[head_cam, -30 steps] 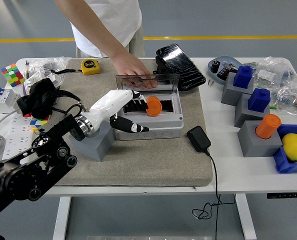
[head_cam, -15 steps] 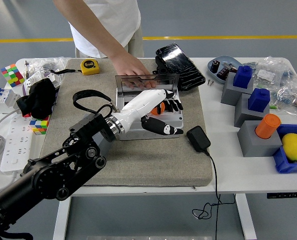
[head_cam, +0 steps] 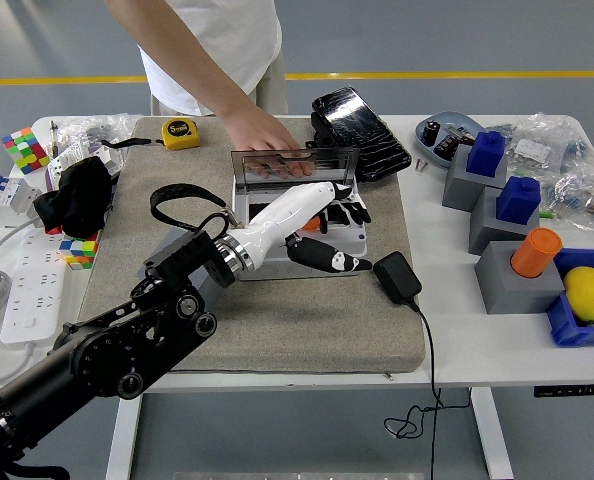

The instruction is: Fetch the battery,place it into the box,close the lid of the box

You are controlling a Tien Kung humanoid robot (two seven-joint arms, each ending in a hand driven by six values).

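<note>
Head view: left hand [head_cam: 317, 222] now sits slightly higher over the box [head_cam: 299, 236] than half a second ago, fingers [head_cam: 355, 211] loosely spread, grasping nothing. Battery [head_cam: 311, 225], orange, lies inside the box, mostly hidden beneath the palm. A person's hand [head_cam: 262, 135] still steadies the upright lid [head_cam: 295, 163] on the desk [head_cam: 447, 300].

Grey smooth floor [head_cam: 457, 40], yellow line [head_cam: 447, 75] across far side. White table [head_cam: 447, 335] on white legs; grey-brown mat [head_cam: 277, 330] covering its middle. Even light.
</note>
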